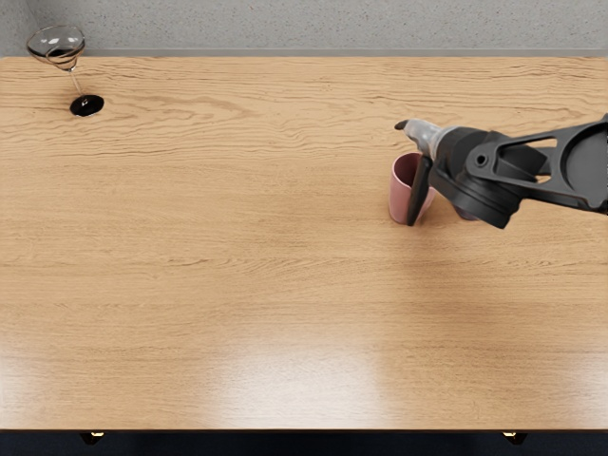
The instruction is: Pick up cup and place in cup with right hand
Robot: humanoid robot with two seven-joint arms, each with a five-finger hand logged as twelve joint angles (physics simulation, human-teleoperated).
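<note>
Pretty bright shot tbh, light's soft and warm on the wooden table. Washed-out glare along the near side, biggest patch around the middle, more at the near left and near right corners. Faint, fuzzy shadow on the wood by the pink cup. Looks sharp, no obvious blur.

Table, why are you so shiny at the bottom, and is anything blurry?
Head view: pale glare, probably reflected light, whitens patches along the near side of the table; soft shading below the right arm; the pink cup looks sharp, not blurry.
</note>
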